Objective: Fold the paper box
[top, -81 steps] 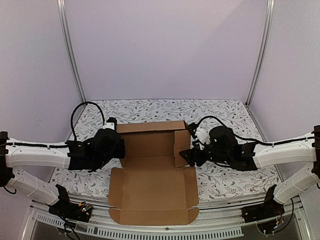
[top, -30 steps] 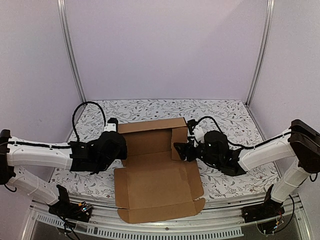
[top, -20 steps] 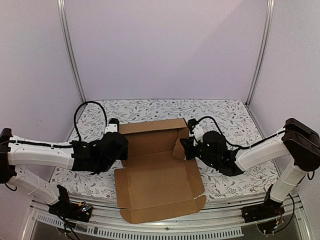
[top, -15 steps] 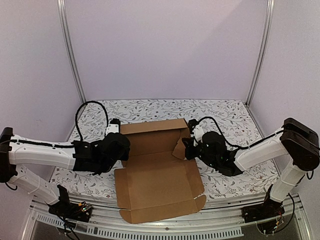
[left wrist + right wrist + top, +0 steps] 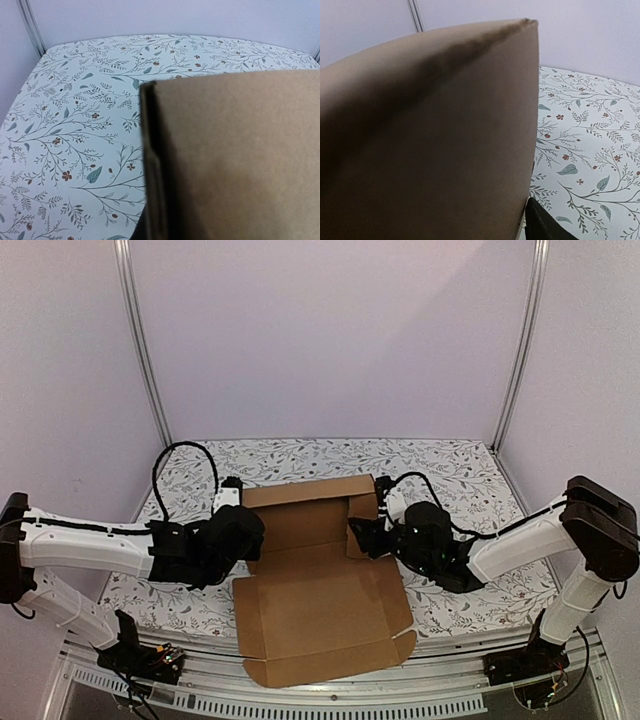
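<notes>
Where the left gripper (image 5: 247,533) meets the left wall of the paper box (image 5: 318,605), its jaws are closed tight. The left wrist camera sees the edge of that wall run straight down to where the fingers are, so the gripper seems to pinch the thin cardboard. That wall stands up.

Across the box, the right gripper (image 5: 362,538) is at the right side flap (image 5: 360,523), which also stands up. The right wrist camera sees mostly this flap, very close and blurry, with a bit of 1 black finger (image 5: 542,227) low at the right. This gripper is about half open, but I cannot tell whether it has hold of the flap.

Between the 2 grippers the box sits in the middle of the table (image 5: 300,455). Its back wall (image 5: 305,491) stands up on the far side. A big flat panel lies toward the arms, turned a little, and its near edge reaches the rail at the front of the table. The cardboard is plain brown all over.

A white cloth with small leaves and flowers covers the table.
</notes>
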Robot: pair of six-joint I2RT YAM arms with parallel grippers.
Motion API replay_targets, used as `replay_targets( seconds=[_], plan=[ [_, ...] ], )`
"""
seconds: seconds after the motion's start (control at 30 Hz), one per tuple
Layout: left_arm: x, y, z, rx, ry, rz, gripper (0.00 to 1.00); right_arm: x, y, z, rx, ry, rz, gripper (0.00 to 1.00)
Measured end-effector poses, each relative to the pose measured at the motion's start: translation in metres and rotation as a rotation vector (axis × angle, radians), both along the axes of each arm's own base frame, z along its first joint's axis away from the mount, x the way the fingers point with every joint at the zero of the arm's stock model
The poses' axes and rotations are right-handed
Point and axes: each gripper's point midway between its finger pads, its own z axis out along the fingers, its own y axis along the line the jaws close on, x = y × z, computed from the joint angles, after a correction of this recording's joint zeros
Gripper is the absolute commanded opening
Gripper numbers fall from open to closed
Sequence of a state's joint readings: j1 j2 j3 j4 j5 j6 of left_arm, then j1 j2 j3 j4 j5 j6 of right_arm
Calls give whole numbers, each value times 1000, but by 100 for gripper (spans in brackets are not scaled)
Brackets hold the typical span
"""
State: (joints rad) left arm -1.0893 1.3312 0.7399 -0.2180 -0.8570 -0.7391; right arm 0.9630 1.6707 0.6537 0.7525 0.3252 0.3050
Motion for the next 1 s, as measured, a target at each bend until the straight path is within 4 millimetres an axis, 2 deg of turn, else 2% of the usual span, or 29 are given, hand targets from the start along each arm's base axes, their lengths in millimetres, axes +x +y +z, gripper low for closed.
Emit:
replay_targets(
  seconds=[0.2, 0.23, 0.27, 0.3, 0.33, 0.43, 0.47, 0.5, 0.57, 0.6, 0.63, 0.73, 1.0],
  plan=[
    [0, -1, 1, -7, -1, 1, 0, -2, 8, 6, 29, -10, 14, 65],
    [0, -1, 1, -7, -1, 1, 0, -2, 8, 5, 30, -10, 13, 58],
    [0, -1, 1, -6, -1, 1, 0, -2, 9, 4, 30, -9, 14, 38],
    [0, 0, 1, -5, 0, 2, 0, -2, 9, 3, 28, -8, 13, 10],
    [0, 0, 0, -2, -1, 4, 0, -1, 8, 1, 25, -6, 5, 0],
    [-1, 2, 0, 13, 0, 6, 0, 6, 0, -6, -8, -10, -39, 0],
    [-1, 3, -1, 20, 1, 3, 0, 8, -3, -9, -23, -11, -52, 6],
    [-1, 3, -1, 25, 1, 1, 0, 9, -4, -11, -29, -12, -56, 17],
    [-1, 3, -1, 26, 1, 2, 0, 9, -3, -10, -21, -14, -52, 46],
    [-1, 3, -1, 27, 1, 2, 0, 7, -1, -9, -9, -10, -46, 56],
    [-1, 3, -1, 25, 1, 2, 0, 4, 3, -8, 1, -5, -31, 61],
    [-1, 3, -1, 23, 0, 5, 0, -3, 10, -8, 21, 9, -2, 67],
    [-1, 3, -1, 24, 1, 4, 0, -16, 14, -17, 35, 44, 36, 71]
  ],
)
